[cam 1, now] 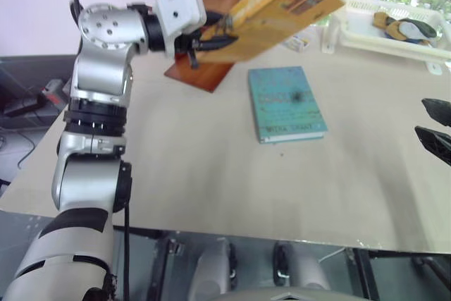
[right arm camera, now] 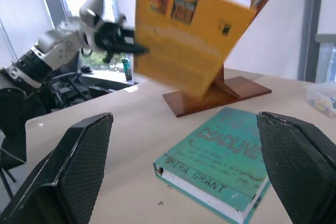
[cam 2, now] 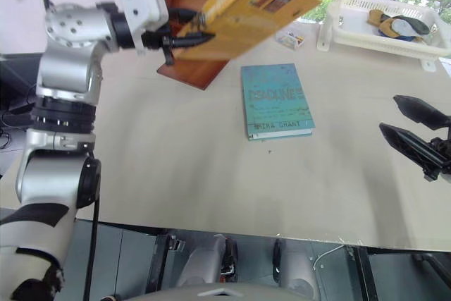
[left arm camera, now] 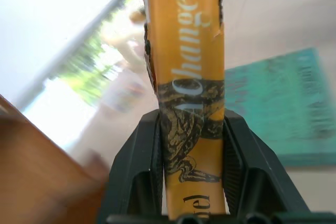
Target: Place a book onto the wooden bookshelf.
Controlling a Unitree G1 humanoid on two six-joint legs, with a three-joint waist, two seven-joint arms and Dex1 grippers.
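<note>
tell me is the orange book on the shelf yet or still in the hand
In the hand, not shelved. The left hand clamps the orange book by its spine, tilted in the air above the table before the wooden bookshelf.

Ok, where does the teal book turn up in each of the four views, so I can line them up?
Left eye view: teal book flat on the table, centre-right.
Right eye view: same, just right of centre.
Left wrist view: blurred teal slab at the right edge, behind the orange-yellow book.
Right wrist view: lower centre, bottom edge facing the camera.
Shared landmark: the wooden bookshelf base, just beyond it.
</note>
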